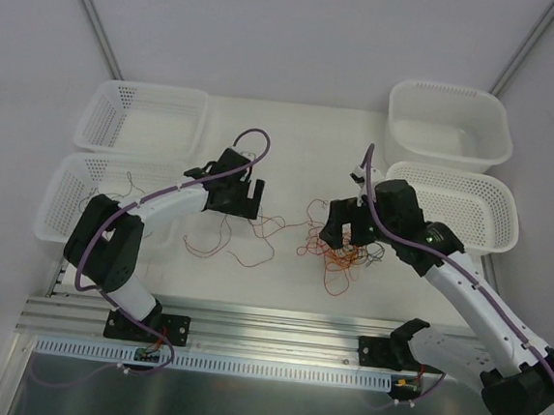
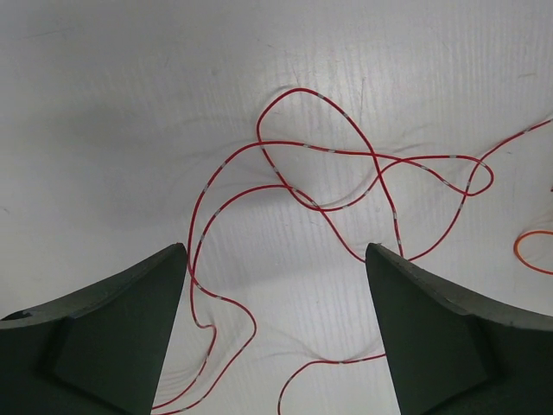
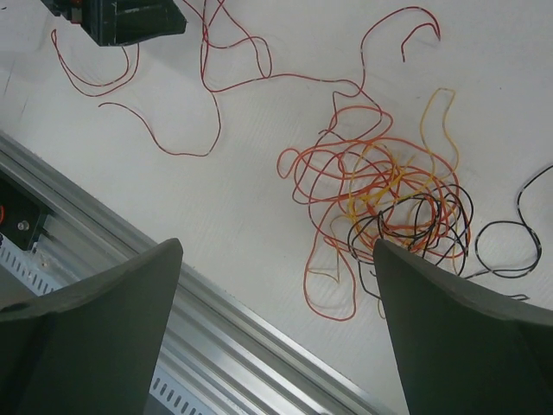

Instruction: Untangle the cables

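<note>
The cables lie on the white table. A loose run of red cables spreads below my left gripper. In the left wrist view the red loops rest flat on the table. That gripper hangs open above them and holds nothing. A tangle of orange, pale yellow and black cables sits under my right gripper. In the right wrist view this knot lies ahead of the open, empty right gripper, with red strands trailing towards the left gripper.
Two white mesh baskets stand at the left, the nearer one with a few thin wires in it. At the right stand a white tub and a mesh basket. An aluminium rail borders the near table edge.
</note>
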`<state>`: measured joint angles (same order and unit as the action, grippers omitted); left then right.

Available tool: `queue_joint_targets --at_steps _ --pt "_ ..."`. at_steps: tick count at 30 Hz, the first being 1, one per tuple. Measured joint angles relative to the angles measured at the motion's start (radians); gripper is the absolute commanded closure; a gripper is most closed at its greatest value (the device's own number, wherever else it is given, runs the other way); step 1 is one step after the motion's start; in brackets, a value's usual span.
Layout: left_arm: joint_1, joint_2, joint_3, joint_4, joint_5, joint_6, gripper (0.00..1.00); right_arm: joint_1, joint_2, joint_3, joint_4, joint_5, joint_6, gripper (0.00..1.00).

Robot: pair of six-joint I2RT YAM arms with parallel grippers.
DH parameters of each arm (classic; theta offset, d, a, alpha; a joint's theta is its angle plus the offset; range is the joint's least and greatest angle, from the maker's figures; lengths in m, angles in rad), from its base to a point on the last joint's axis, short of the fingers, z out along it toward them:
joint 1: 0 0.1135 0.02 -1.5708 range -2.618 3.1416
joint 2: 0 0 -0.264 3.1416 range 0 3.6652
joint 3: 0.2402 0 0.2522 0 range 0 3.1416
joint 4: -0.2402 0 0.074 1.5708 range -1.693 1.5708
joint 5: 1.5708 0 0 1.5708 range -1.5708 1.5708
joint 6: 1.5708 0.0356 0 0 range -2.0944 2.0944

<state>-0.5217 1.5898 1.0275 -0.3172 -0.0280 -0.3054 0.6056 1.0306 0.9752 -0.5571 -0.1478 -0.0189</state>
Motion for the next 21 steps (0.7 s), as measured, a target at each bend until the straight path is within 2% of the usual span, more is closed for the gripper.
queue_joint_targets --at_steps 9,12,16,17,21 --pt "0.000 0.000 -0.029 0.000 -0.107 0.012 0.14 0.000 -0.129 -0.065 -0.040 0.027 0.007 0.03" --pt "0.000 0.000 -0.035 0.000 -0.115 0.011 0.18 0.000 -0.141 -0.074 -0.053 0.033 0.007 0.03" --pt "0.000 0.007 -0.036 0.002 -0.112 0.010 0.26 0.000 -0.159 -0.082 -0.063 0.040 0.007 0.03" --pt "0.000 0.015 -0.036 0.004 -0.111 0.009 0.31 0.000 -0.166 -0.084 -0.064 0.041 0.007 0.03" --pt "0.000 0.076 -0.036 0.008 -0.109 0.004 0.41 0.000 -0.185 -0.086 -0.077 0.055 0.007 0.03"
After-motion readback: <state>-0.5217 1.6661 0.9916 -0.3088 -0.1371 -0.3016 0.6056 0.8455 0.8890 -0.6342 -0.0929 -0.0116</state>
